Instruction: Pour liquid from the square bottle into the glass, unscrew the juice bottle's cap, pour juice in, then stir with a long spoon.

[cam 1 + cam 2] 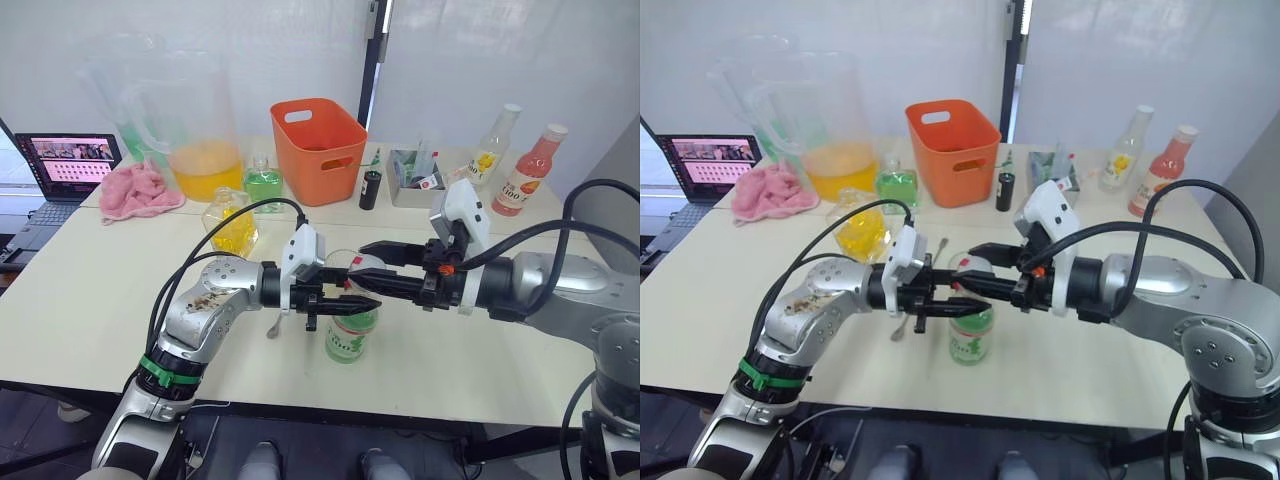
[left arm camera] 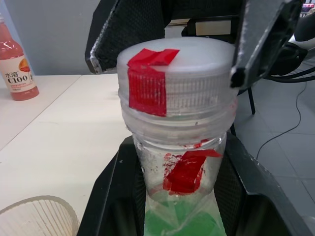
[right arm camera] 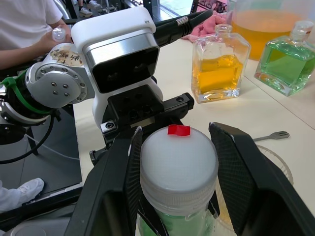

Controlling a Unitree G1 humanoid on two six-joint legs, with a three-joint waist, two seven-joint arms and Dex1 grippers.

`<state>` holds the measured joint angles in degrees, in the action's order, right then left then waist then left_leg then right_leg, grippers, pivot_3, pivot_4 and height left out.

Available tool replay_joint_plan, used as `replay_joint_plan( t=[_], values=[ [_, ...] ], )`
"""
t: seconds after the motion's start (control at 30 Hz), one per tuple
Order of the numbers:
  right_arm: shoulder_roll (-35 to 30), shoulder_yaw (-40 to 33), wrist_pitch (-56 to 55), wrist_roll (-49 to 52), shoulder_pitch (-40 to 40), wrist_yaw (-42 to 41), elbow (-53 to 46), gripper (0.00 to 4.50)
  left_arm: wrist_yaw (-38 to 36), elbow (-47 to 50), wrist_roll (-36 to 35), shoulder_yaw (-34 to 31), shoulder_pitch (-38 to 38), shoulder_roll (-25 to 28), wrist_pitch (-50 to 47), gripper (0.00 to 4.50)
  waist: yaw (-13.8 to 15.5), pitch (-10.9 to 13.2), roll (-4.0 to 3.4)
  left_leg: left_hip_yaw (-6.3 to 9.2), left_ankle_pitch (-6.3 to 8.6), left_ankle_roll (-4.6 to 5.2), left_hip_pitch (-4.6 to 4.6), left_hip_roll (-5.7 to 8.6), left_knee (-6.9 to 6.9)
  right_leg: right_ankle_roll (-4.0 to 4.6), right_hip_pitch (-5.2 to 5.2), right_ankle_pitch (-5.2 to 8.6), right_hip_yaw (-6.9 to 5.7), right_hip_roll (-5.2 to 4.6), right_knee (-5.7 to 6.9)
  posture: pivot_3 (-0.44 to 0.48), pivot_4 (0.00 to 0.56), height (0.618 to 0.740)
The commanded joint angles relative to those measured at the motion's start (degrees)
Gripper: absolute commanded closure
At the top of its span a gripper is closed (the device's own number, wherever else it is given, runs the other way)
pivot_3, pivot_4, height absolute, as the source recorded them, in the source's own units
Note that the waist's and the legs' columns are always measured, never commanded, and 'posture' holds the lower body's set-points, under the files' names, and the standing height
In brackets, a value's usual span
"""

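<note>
Left gripper (image 1: 352,302) is clamping the juice bottle (image 1: 350,335); right gripper (image 3: 173,169) fingers are straddling the cap (image 3: 178,160), contact unclear; uncapping underway; juice pour, stirring remaining.

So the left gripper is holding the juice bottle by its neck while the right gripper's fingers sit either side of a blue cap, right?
Not quite: the cap is white with red tape, as the right wrist view shows. The left gripper does hold the juice bottle by its neck, and the right gripper brackets that cap.

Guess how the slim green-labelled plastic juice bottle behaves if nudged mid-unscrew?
The slim green-labelled clear plastic juice bottle is tall and narrow, so probably tippy. The left claw at its neck likely steadies it. Thin plastic may flex; the ribbed white screw cap should grip well.
</note>
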<state>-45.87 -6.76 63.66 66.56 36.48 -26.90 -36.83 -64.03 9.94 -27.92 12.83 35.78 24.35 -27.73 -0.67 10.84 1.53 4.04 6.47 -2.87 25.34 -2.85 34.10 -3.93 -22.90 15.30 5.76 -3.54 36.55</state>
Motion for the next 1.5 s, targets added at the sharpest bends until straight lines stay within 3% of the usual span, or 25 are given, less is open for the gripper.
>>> replay_joint_plan(
  t=[0.03,0.27,0.47,0.6,0.8,1.07,1.5],
  values=[
    [-2.5,4.1,-4.3,-4.9,-0.3,-9.9,1.3,2.85,0.8,-0.8,2.2,2.1,-1.6,0.9,-1.4,3.14,-0.1,0.0,0.0,0.0,0.0,0.0,-0.02,0.0,0.0,0.0,0.03,0.0,0.0,0.0,-0.03,0.0,0.15,0.74],
    [-4.6,14.3,-19.2,-19.3,2.9,-32.1,11.7,2.85,1.8,1.0,1.8,1.5,-2.3,2.1,-2.1,3.14,-0.3,-0.1,0.0,0.0,0.02,-0.01,-0.13,-0.03,-0.01,-0.07,0.36,-0.11,-0.03,0.0,-0.51,0.0,0.15,0.74],
    [-1.7,21.9,-34.1,-29.9,10.5,-51.8,26.2,2.85,2.8,2.7,1.9,1.0,-3.4,3.1,-2.3,3.14,-0.8,-0.2,0.0,0.0,0.02,-0.01,-0.24,-0.03,-0.02,-0.08,0.46,-0.12,-0.04,0.01,-0.51,0.0,0.15,0.74],
    [0.9,23.9,-38.7,-33.6,15.5,-60.0,34.3,2.85,3.2,3.3,1.8,0.9,-3.6,3.5,-2.6,3.14,-1.3,-0.2,0.02,0.0,0.02,-0.01,-0.36,-0.03,-0.05,-0.08,0.55,-0.12,-0.04,0.01,-0.49,0.0,0.15,0.74],
    [4.0,24.6,-42.3,-36.8,19.5,-65.4,41.5,2.89,4.0,4.2,1.6,1.0,-3.5,3.4,-3.4,3.14,-1.5,-0.2,0.03,0.01,0.02,-0.02,-0.4,-0.03,-0.1,-0.09,0.58,-0.12,-0.06,0.01,-0.46,0.0,0.15,0.74],
    [4.4,25.0,-42.8,-34.5,21.6,-65.6,44.0,2.89,5.1,5.0,0.7,0.8,-2.4,3.4,-5.2,3.14,-1.8,-0.2,0.02,0.01,0.08,-0.12,-0.5,-0.03,-0.1,-0.08,0.62,-0.12,-0.06,0.01,-0.42,0.0,0.15,0.74],
    [1.6,14.0,-28.1,-24.4,24.0,-64.0,38.6,2.89,5.3,4.9,0.5,1.6,-1.8,2.5,-5.3,3.14,-1.4,-0.2,0.02,0.01,0.08,-0.11,-0.34,-0.02,-0.13,-0.09,0.49,-0.12,-0.05,0.01,-0.42,0.0,0.15,0.74]
  ],
)
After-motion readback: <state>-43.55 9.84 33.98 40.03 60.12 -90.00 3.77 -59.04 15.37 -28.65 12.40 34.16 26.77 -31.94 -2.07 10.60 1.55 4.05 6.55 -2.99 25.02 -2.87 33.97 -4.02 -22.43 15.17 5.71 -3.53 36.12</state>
